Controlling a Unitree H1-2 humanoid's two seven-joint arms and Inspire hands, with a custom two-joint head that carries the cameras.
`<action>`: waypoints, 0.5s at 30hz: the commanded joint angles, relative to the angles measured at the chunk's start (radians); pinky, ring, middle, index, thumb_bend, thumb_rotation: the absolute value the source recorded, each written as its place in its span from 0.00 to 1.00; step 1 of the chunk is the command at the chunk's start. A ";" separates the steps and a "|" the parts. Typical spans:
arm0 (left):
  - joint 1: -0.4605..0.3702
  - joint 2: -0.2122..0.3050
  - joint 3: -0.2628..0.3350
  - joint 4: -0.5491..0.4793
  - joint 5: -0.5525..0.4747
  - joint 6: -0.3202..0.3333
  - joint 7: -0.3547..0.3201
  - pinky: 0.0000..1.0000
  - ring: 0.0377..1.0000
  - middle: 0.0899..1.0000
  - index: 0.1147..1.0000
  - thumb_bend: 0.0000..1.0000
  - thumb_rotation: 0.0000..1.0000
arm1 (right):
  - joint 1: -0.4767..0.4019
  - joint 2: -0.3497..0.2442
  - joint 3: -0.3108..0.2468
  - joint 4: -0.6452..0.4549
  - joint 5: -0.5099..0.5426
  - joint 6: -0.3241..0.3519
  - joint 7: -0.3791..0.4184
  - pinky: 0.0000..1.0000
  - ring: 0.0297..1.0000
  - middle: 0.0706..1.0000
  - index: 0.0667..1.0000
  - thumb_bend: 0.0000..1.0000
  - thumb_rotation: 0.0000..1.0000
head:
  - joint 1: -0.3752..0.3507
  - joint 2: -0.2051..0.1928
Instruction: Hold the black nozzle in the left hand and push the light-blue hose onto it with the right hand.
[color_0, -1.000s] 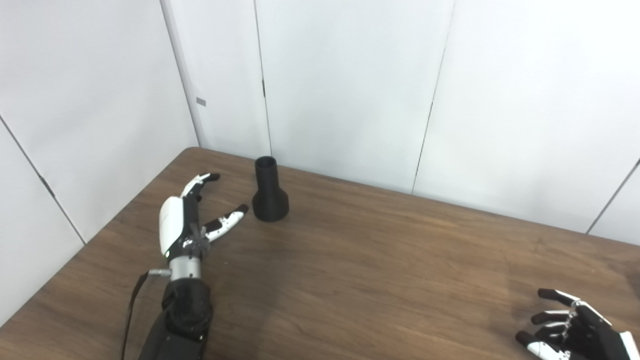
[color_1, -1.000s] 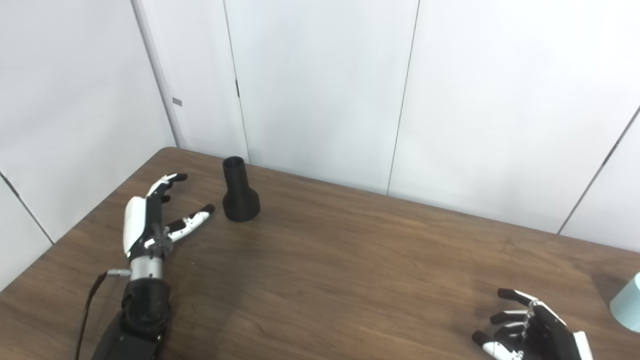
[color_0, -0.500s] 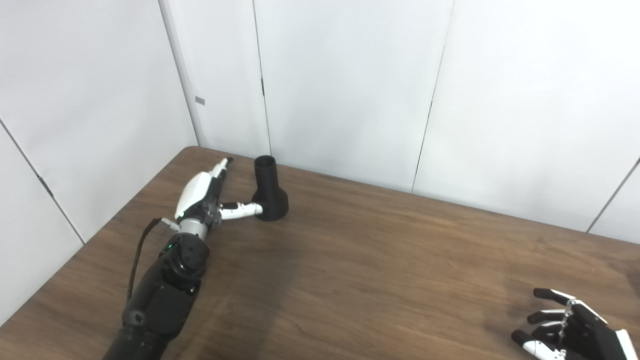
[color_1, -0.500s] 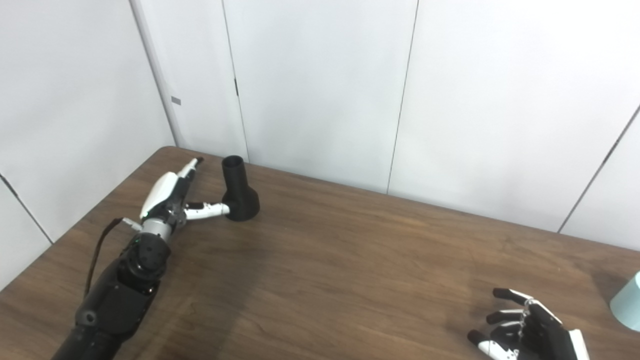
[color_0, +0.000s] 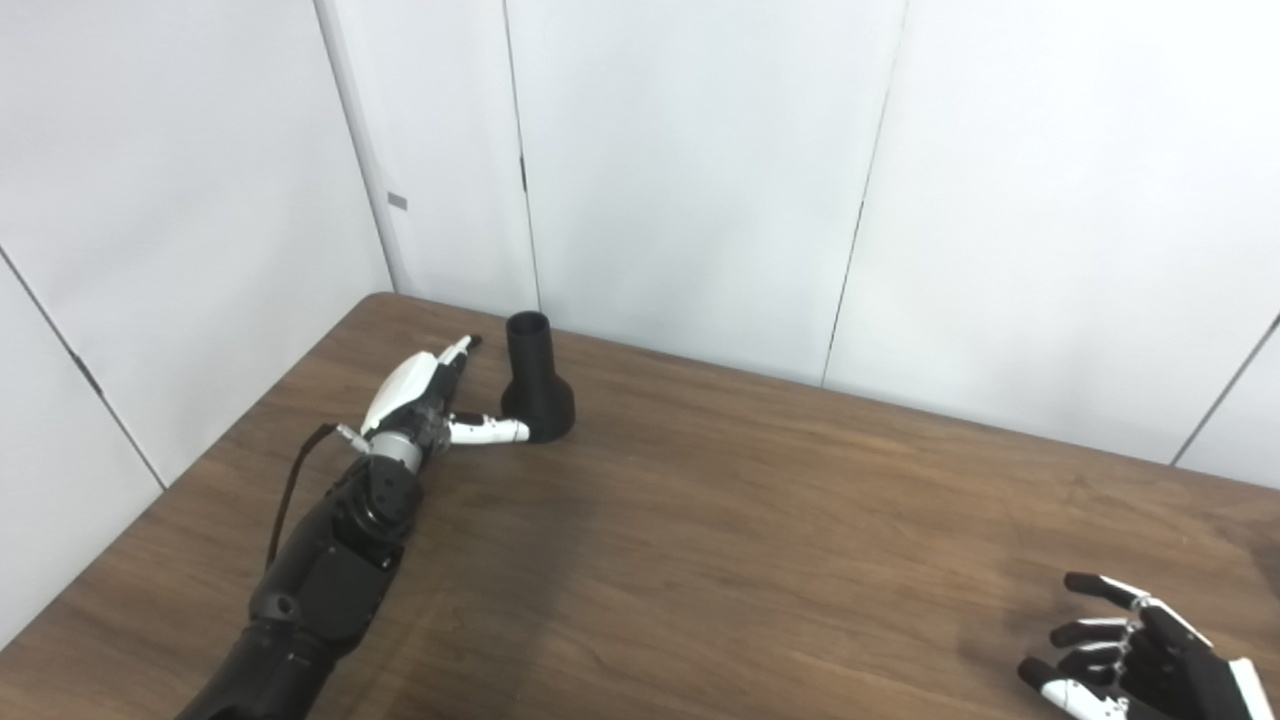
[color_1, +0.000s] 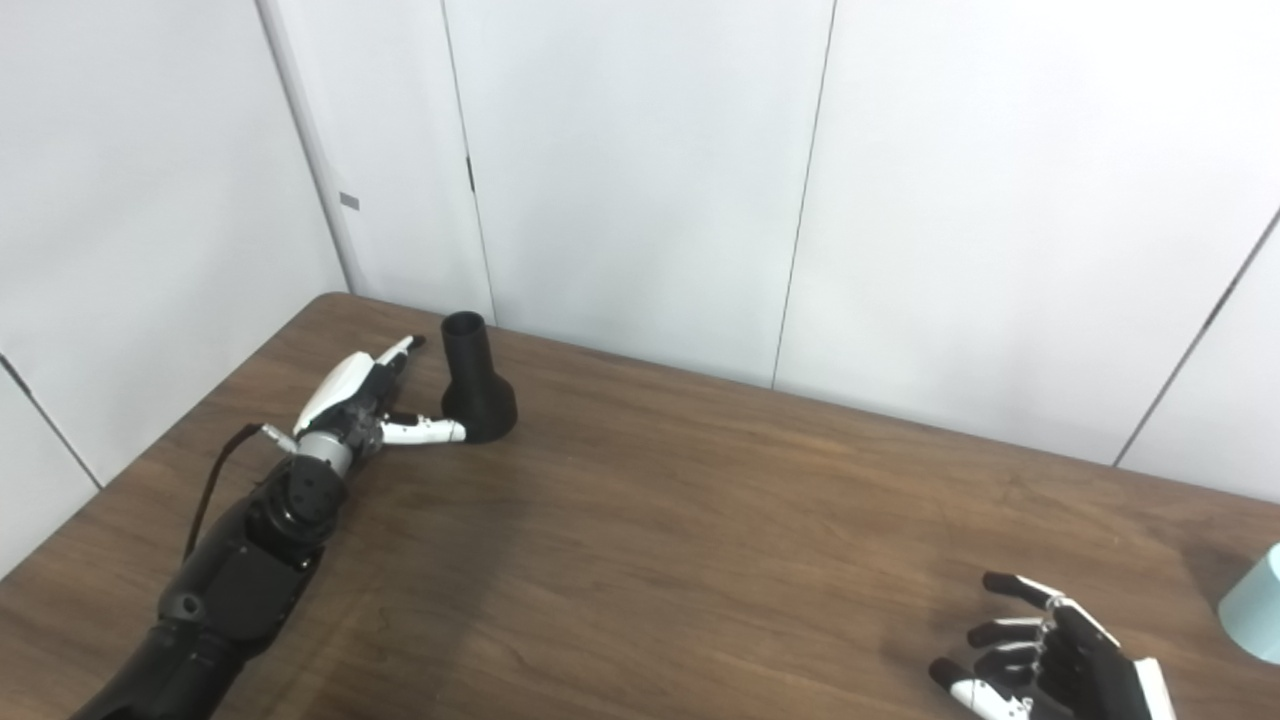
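the matte black nozzle with a flared base and narrow open neck stands upright near the far left corner of the dark brown wooden bench. the left hand lies low beside it, fingers spread and released, its thumb reaching to the nozzle's base; whether it touches cannot be told. the right hand hovers at the near right, well apart, fingers loosely curled and holding nothing. the rounded end of the light-blue hose shows at the right edge in the right eye view.
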 joint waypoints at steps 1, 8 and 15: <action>-0.046 0.025 -0.004 0.004 -0.004 -0.016 0.006 0.96 1.00 0.99 0.96 1.00 0.40 | -0.017 0.000 0.002 -0.053 -0.007 -0.006 -0.004 0.32 0.39 0.45 0.67 0.54 0.00 | 0.000 0.001; -0.058 0.012 -0.036 0.028 0.008 -0.019 0.012 0.95 1.00 0.99 0.96 1.00 0.43 | -0.011 0.004 0.001 -0.070 -0.009 0.010 -0.005 0.35 0.41 0.45 0.68 0.54 0.00 | -0.005 0.008; -0.064 -0.001 -0.060 0.038 0.009 -0.023 0.021 0.92 1.00 0.97 0.94 1.00 0.41 | -0.008 0.005 0.000 -0.083 -0.016 0.020 -0.005 0.36 0.41 0.45 0.67 0.54 0.00 | -0.012 0.014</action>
